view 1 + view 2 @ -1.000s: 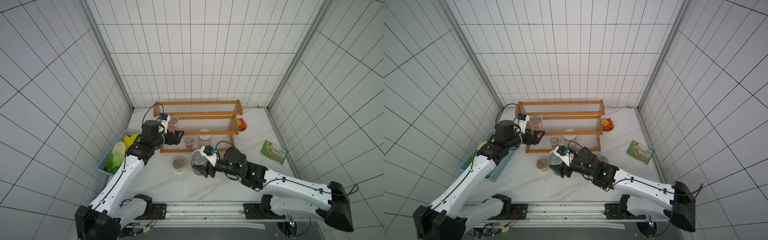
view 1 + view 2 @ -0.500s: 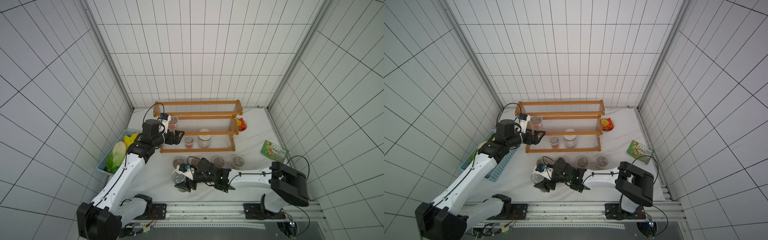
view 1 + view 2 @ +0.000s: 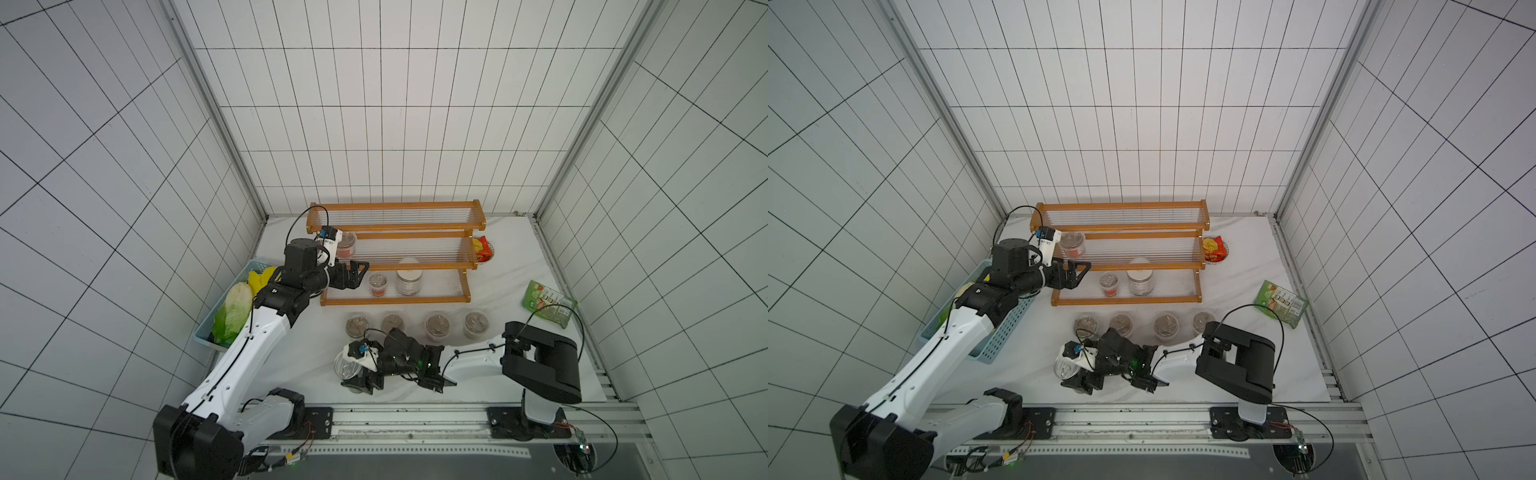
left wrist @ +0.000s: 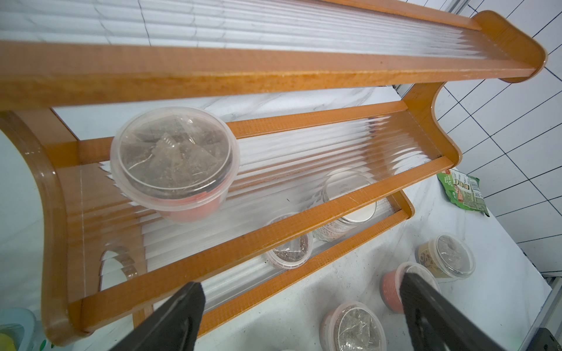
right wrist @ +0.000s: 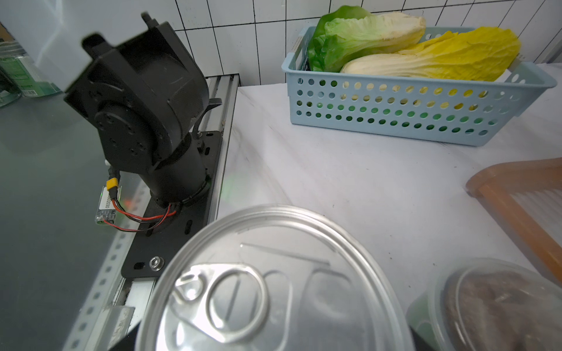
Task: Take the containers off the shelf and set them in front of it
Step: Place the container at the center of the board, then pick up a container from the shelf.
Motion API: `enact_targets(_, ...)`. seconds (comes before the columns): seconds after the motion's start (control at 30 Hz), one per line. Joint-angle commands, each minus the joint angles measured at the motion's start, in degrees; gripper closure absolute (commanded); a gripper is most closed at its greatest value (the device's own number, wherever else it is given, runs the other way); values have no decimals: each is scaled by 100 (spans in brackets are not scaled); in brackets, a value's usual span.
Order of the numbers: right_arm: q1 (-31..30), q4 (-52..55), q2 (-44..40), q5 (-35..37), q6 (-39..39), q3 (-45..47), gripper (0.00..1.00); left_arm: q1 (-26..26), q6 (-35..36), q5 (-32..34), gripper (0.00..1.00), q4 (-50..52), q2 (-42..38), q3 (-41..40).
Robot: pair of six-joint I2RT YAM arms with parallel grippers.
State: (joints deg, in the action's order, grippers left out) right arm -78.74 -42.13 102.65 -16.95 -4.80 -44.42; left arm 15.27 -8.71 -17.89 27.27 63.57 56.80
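Tin can [image 3: 345, 365] between right pincer [image 3: 355, 376] jaws, seemingly down on desk [image 3: 316, 357]; gripped or released cannot be told. Jaws to be spread fully before withdrawal, can kept upright. Left pincer [image 3: 360, 274] wide, empty; red cup [image 3: 346, 245] ahead of it on shelf [image 3: 395, 228].

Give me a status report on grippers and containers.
Left gripper open at shelf. Right gripper around tin can, grip unclear. Two cups, jar on shelf. Nothing in the way.

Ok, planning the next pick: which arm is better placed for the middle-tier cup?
Left. The left tool stands open at the shelf, near that cup; the right tool is around the tin can.
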Motion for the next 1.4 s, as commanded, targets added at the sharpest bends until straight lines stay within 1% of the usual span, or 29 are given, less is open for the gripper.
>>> enact_targets(0.0, -53, -180, 21, 213, -217, 106, 15, -24, 106, -59, 1, 42, 54, 60)
enact_targets(0.13, -65, -120, -80, 387, -283, 243, 6, -24, 172, -71, 1, 35, 170, 61)
enact_targets(0.23, -65, -13, -333, 543, -300, 342, 3, -24, 229, -17, 1, 24, 241, 74)
enact_targets(0.3, -63, 266, -632, 544, -377, 396, 2, -24, 214, 59, 1, 24, 261, 62)
enact_targets(0.33, -60, 451, -798, 561, -414, 423, 0, -24, 199, 147, 2, 18, 269, 52)
enact_targets(0.43, -48, 864, -1441, 682, -465, 597, 1, -24, 121, 509, 1, -45, 277, -16)
enact_targets(0.57, 36, 1629, -2413, 755, -427, 839, 1, -7, 25, 695, 2, -361, 325, -146)
enact_targets(0.67, 169, 2329, -3253, 918, -318, 1000, 1, 108, -17, 1206, 2, -525, 443, -151)
enact_targets(0.73, 366, 2885, -3829, 1060, -276, 1007, 1, 192, -24, 1490, 2, -740, 552, -155)
enact_targets(0.87, 842, 3725, -4621, 1246, -268, 896, 1, 376, -49, 1967, 2, -1143, 806, -87)
enact_targets(1.0, 1430, 4149, -5151, 1277, -190, 839, 1, 398, -254, 2315, 2, -1340, 1129, 113)
enact_targets(1.13, 1891, 4288, -5479, 1309, -144, 809, 1, 407, -475, 2895, 2, -1411, 1385, 315)
enact_targets(1.3, 2213, 4439, -5706, 1391, -197, 738, 1, 398, -469, 2658, 1, -1921, 1615, 388)
enact_targets(1.37, 2280, 4514, -5810, 1429, -193, 742, 1, 398, -428, 2636, 2, -1874, 1759, 514)
